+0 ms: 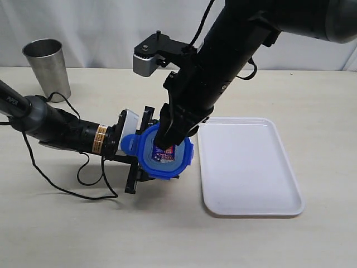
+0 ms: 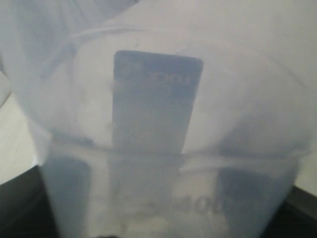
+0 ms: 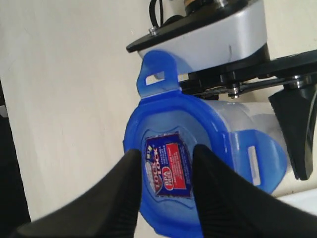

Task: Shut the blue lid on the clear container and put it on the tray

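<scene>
Blue lid [image 3: 148,114] beneath right gripper [image 3: 168,156], fingers spread and tips down on its top either side of the sticker [image 3: 168,173], arm [image 1: 234,56] slanting steeply down; sits on clear container [image 2: 158,124] clamped in left gripper [image 1: 140,148] on a low, near-level arm, just beside tray [image 1: 251,207], not on it.

A pale, faintly grained table [image 1: 167,234] carries 3 things in plain sight. The tray [image 1: 245,167] lies flat on the right half. 1 grey steel cup [image 1: 47,67] stands upright at the far left, well apart from the tray. A thin black cable [image 1: 61,190] trails in loops over the left part. Whether the clear container [image 2: 158,148] touches the table is hidden
</scene>
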### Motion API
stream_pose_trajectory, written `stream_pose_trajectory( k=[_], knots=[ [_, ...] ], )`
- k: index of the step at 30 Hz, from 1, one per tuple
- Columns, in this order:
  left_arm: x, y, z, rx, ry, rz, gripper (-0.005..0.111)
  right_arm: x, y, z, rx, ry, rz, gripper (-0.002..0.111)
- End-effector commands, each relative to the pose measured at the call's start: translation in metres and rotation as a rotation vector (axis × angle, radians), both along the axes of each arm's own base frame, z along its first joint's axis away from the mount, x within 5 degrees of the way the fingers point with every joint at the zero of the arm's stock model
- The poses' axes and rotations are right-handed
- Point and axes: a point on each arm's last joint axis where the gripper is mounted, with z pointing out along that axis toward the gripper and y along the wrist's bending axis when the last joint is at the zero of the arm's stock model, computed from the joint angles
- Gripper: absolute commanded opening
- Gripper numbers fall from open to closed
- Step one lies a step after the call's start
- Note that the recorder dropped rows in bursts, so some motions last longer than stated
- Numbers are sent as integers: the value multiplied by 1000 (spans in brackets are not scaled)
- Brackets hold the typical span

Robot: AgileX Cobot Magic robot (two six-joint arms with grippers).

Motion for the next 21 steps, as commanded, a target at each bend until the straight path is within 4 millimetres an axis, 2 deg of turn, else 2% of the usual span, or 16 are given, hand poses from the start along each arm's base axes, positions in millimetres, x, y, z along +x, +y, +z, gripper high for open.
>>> stream_pose_trajectory(
  k=[1,6,11,17,21],
  knots=[
    [0,-1,-4,43,51,26,0,11,-11,-41,-192,-34,26,35],
    [0,-1,-4,43,51,26,0,9,-13,-2,-103,-192,-5,35],
    [0,-1,-4,43,51,26,0,2,-18,28,-46,-298,-4,38],
    [0,-1,-4,43,53,27,0,-3,-22,51,3,-407,24,43],
    [0,-1,-4,44,53,25,0,-4,-19,56,49,-442,64,43]
  ],
)
